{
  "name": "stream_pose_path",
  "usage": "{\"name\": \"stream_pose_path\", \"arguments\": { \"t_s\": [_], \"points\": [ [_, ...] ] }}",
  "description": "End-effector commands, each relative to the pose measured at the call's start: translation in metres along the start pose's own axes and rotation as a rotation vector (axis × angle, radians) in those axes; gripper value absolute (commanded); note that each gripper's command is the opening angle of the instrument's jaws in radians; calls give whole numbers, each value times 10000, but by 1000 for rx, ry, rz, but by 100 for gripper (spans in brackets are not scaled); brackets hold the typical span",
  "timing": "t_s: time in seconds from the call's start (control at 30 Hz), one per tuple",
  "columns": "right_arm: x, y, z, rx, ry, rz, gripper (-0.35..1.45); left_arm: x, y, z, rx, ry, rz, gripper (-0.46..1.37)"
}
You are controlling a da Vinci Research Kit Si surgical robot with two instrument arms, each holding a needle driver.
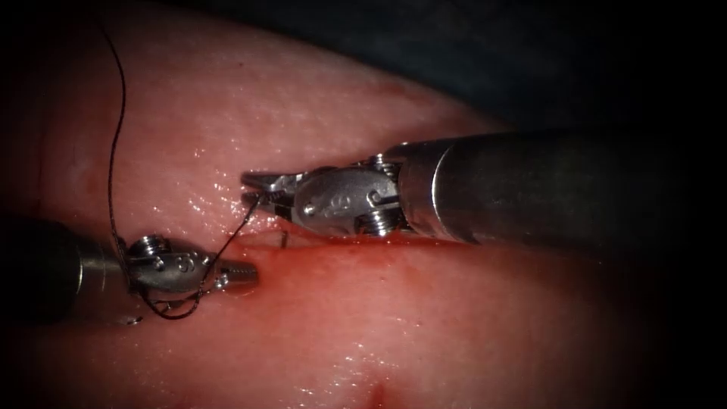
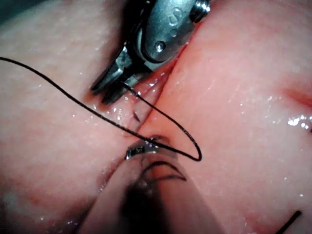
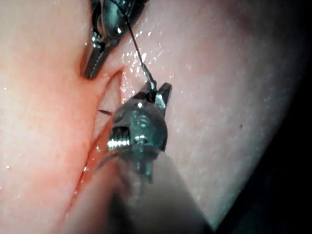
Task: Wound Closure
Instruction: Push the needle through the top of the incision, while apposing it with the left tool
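My right tool (image 1: pixel 256 188) reaches in over the cut (image 1: pixel 424 244), with its jaws parted around the needle's tail end, where the black thread (image 1: pixel 236 229) is attached. That also appears in the right wrist view (image 3: pixel 157 92) and the left wrist view (image 2: pixel 108 90). From there the thread runs down to my left tool (image 1: pixel 244 273), loops around its wrist, and climbs away to the upper left. The left tool lies at the cut's left end with its jaws shut and nothing between them. The needle's dark tip sticks up out of the cut between the two tools.
Red fluid (image 1: pixel 356 254) lies along the cut and spreads over the tissue (image 1: pixel 424 333) below it. The right tool's thick shaft (image 1: pixel 530 189) lies just above the cut's right half. Slack thread forms a loop (image 2: pixel 197 155) on the tissue beside the left tool.
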Motion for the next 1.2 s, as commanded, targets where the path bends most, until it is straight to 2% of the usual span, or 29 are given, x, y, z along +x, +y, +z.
{"name": "stream_pose_path", "arguments": {
  "t_s": [0.03, 0.17, 0.33, 0.5, 0.73, 0.83, 1.0, 1.2],
  "points": [
    [1, 2, -1, -8, 12, 6, -35, -1, 0, 2, -17, -6, -9, -35],
    [5, 8, -4, -13, 29, -45, -35, -5, -1, 6, -28, -19, -15, -25],
    [9, 12, -5, -32, 42, -121, -35, -5, -1, 6, -29, -19, -19, -24],
    [13, 15, -5, -56, 61, -102, -35, -6, -1, 6, -29, -18, -19, -18],
    [11, 22, -6, -107, 66, 38, -35, -6, -1, 6, -29, -18, -18, -15],
    [7, 27, -6, -132, 64, 192, -35, -6, -1, 6, -29, -18, -18, -14],
    [-5, 32, -7, -157, 69, 376, -35, -6, -1, 6, -29, -19, -18, -12],
    [-14, 37, -8, -172, 85, 547, -35, -7, -1, 6, -30, -19, -17, -10]
  ]
}}
